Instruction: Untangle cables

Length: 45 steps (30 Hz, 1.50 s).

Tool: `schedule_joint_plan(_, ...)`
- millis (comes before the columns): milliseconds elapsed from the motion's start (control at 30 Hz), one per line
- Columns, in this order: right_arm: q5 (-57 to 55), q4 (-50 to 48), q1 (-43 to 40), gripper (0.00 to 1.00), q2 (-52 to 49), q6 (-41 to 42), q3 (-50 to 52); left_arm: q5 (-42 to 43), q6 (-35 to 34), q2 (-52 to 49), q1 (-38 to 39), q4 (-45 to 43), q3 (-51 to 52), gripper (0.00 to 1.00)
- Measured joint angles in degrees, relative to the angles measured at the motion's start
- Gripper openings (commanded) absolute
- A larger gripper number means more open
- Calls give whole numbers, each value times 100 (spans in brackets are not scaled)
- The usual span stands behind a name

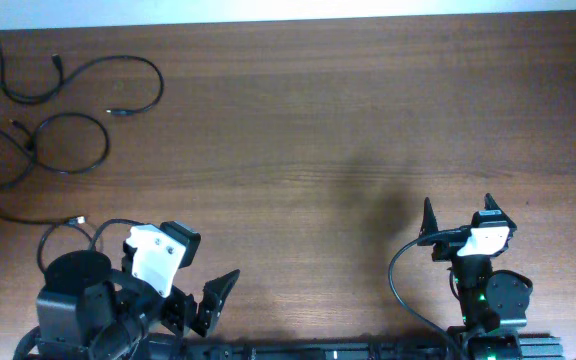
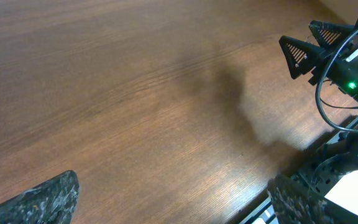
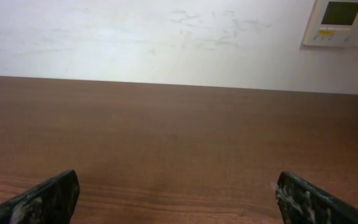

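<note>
Several thin black cables lie at the far left of the wooden table (image 1: 318, 120). One long cable (image 1: 156, 78) curves along the back. A looped cable (image 1: 105, 145) lies below it, and their loops lie apart near the left edge. Another thin cable (image 1: 28, 222) runs in from the left edge and ends in a small plug. My left gripper (image 1: 206, 298) (image 2: 173, 208) is open and empty at the front left, apart from the cables. My right gripper (image 1: 458, 212) (image 3: 179, 199) is open and empty at the front right; it also shows in the left wrist view (image 2: 319, 46). No loose cables show in either wrist view.
A thick black wire (image 1: 396, 275) loops from the right arm, and another (image 1: 43, 245) from the left arm's base. A white wall with a control panel (image 3: 340, 22) stands beyond the table's far edge.
</note>
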<state>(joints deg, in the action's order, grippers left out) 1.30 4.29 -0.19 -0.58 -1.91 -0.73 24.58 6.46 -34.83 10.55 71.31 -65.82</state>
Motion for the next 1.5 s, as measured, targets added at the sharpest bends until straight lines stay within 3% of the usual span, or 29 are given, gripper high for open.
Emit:
schedule_joint_plan(400, 0, 0, 0, 98, 0, -4, 0, 0, 0, 24, 0, 26, 0, 99)
schedule_joint_plan(733, 0, 0, 0, 98, 0, -2, 0, -2, 0, 831, -382, 179, 4, 99)
schedule_joint_plan(1300, 2, 0, 0, 99, 0, -2, 0, -2, 0, 848, -382, 170, 4, 99)
schedule_joint_plan(1433, 2, -2, 0, 98, 0, -2, 0, -345, 319, 848, -389, -960, 26, 99)
schedule_joint_plan(1500, 0, 0, 0, 98, 0, -4, 0, -828, 476, 848, -389, -1088, 26, 99)
